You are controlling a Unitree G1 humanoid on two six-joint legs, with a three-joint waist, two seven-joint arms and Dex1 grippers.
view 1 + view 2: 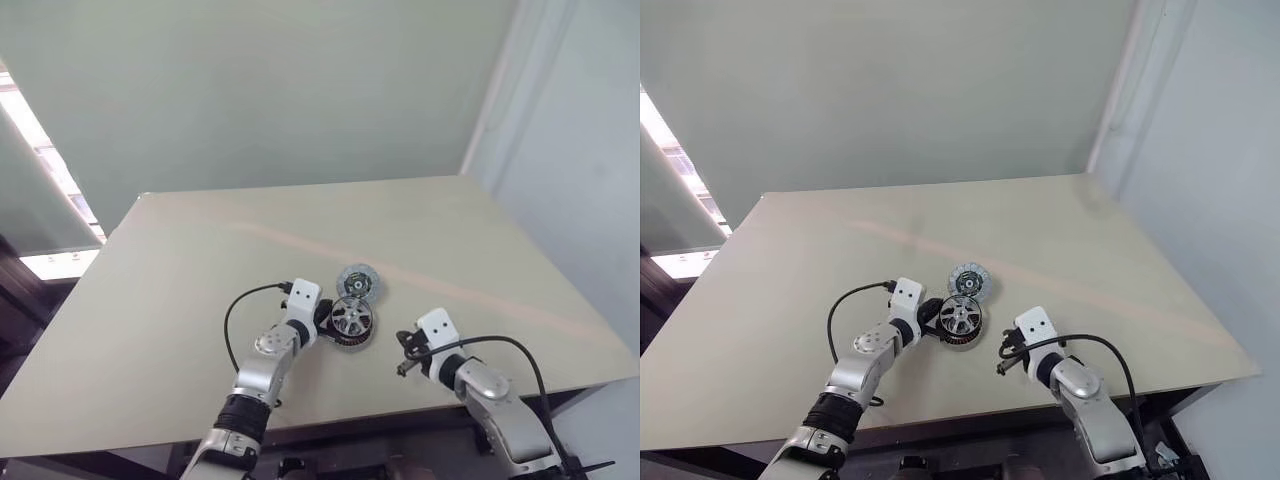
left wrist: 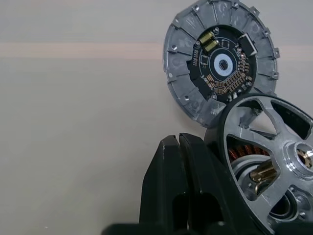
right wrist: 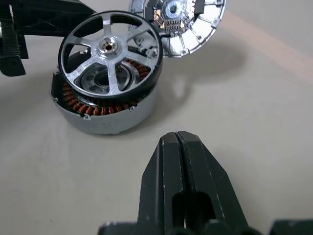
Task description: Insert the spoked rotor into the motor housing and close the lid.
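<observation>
Lab – bare table [image 1: 200, 300], plain walls

Illumination is even and diffuse across the plain beige worktop [image 1: 200, 300]. A bright window strip [image 1: 45, 150] at the robot's left is overexposed to white. Shadows are soft and short; in the right wrist view, a faint grey shadow lies on the worktop beside the round silver casing with copper-brown windings [image 3: 105, 115]. The silver spoked wheel with black rim [image 3: 110, 49] shows mild specular highlights. Wrist views are sharp, without motion blur.
</observation>
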